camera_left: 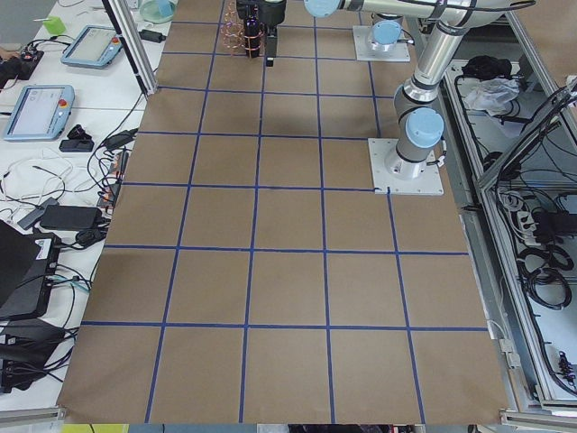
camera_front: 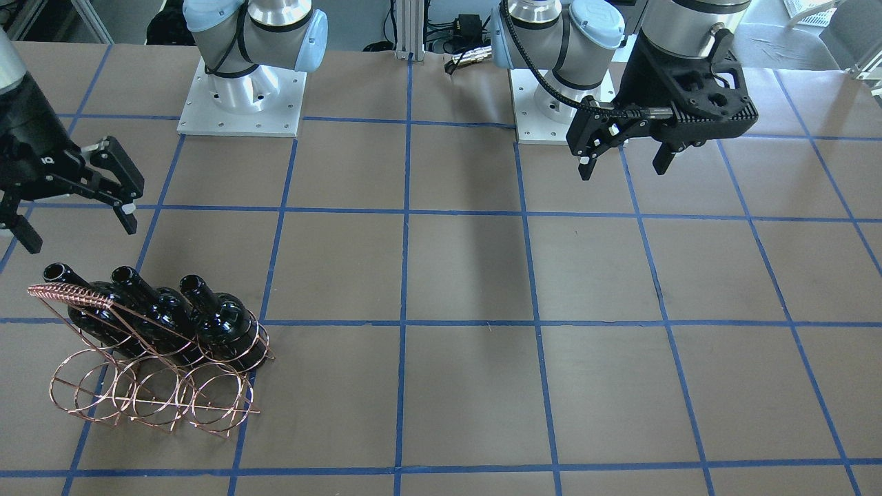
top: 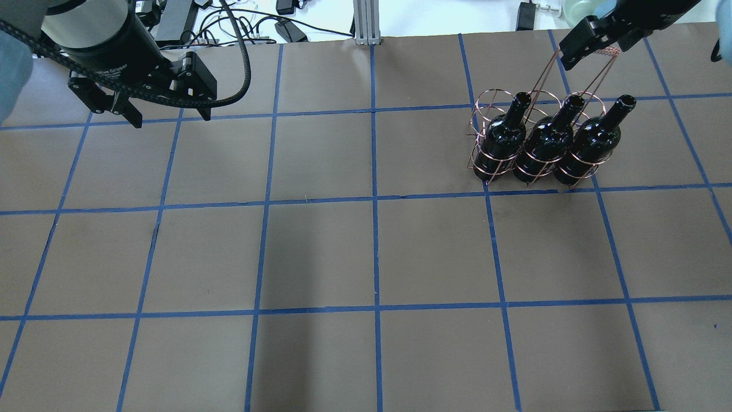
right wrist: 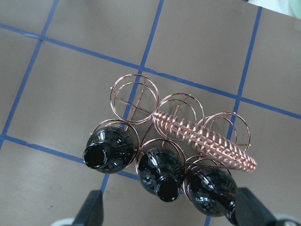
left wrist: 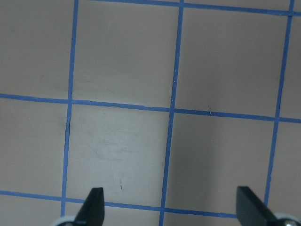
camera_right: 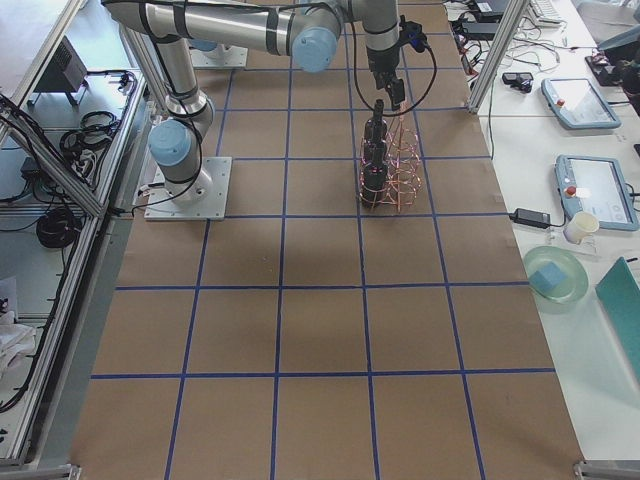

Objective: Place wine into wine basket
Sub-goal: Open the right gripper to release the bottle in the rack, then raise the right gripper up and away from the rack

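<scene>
Three glossy black wine bottles stand in the copper-pink wire wine basket (camera_front: 74, 297), in its row of rings nearer the robot: one (camera_front: 89, 315), a second (camera_front: 156, 318), a third (camera_front: 229, 329). The other row of rings holds nothing. The right wrist view looks down on the bottle mouths (right wrist: 96, 157) and the coil-wrapped handle (right wrist: 202, 139). My right gripper (camera_front: 76, 210) hangs open above the basket, apart from it, its jaws spread wide in the right wrist view (right wrist: 171, 212). My left gripper (camera_front: 623, 165) is open and holds nothing, over bare table far from the basket.
The brown table (top: 372, 252) carries a grid of blue tape lines. The two arm bases (camera_front: 241, 96) stand at the robot's edge. Cables and tablets lie on a bench beyond the table edge opposite the arm bases.
</scene>
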